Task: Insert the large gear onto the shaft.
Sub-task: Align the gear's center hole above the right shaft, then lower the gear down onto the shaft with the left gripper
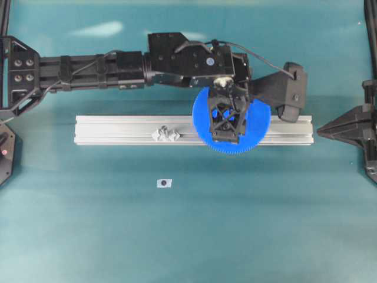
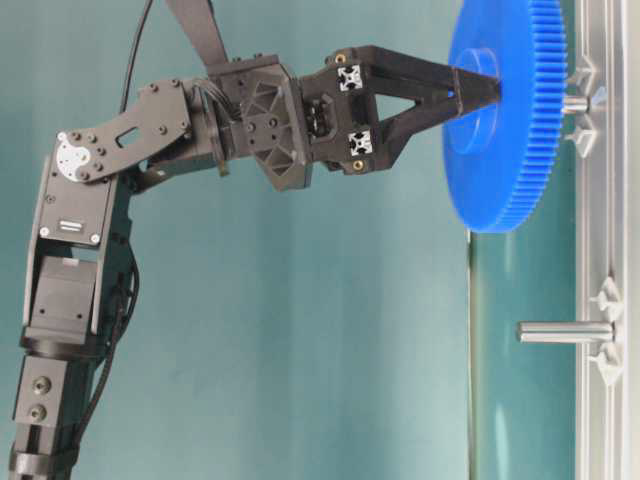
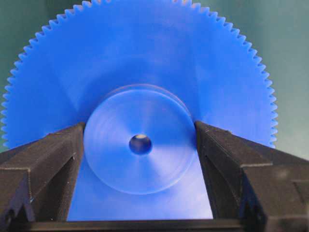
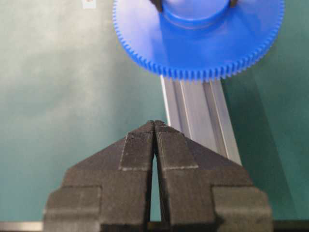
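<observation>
My left gripper [image 1: 227, 121] [image 2: 478, 95] [image 3: 140, 129] is shut on the raised hub of the large gear [image 1: 259, 124] [image 2: 500, 150] [image 3: 145, 58], a bright-blue toothed disc. It holds the gear flat over the aluminium rail [image 1: 118, 130]. In the table-level view a short stretch of the shaft [image 2: 575, 102] shows between the gear's underside and the rail, in line with the hub. Something pale sits inside the centre hole [image 3: 140, 144]. My right gripper [image 1: 323, 130] [image 4: 154, 123] rests shut and empty off the rail's right end, facing the gear [image 4: 193, 43].
A second pin [image 2: 560, 332] with clear diamond-shaped base pieces [image 1: 166, 134] stands uncovered further left on the rail. A small white piece with a dark hole [image 1: 164, 183] lies on the green mat in front of the rail.
</observation>
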Tool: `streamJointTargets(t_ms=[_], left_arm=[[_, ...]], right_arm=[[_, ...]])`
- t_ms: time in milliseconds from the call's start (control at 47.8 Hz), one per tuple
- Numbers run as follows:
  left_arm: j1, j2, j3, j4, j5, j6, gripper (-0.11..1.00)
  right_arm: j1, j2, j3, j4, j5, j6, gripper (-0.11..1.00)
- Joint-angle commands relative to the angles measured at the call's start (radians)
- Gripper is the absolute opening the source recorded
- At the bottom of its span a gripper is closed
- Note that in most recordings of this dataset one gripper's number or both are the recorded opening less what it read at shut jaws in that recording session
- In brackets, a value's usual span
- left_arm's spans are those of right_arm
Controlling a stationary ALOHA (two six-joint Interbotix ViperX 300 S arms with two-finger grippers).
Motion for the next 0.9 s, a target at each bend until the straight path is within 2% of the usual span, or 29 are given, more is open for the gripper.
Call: streamJointTargets(t_ms=[0,878], left_arm=[[0.017,-0.018,-0.017,0.003,-0.005,0.003,0.76],[0.017,-0.020,-0.017,0.003,-0.003,-0.006,0.76]], right_arm=[[-0.003,0.006,-0.008,0.002,-0.005,0.011,0.06],[-0.003,0.005,-0.008,0.000,-0.005,0.011,0.06]])
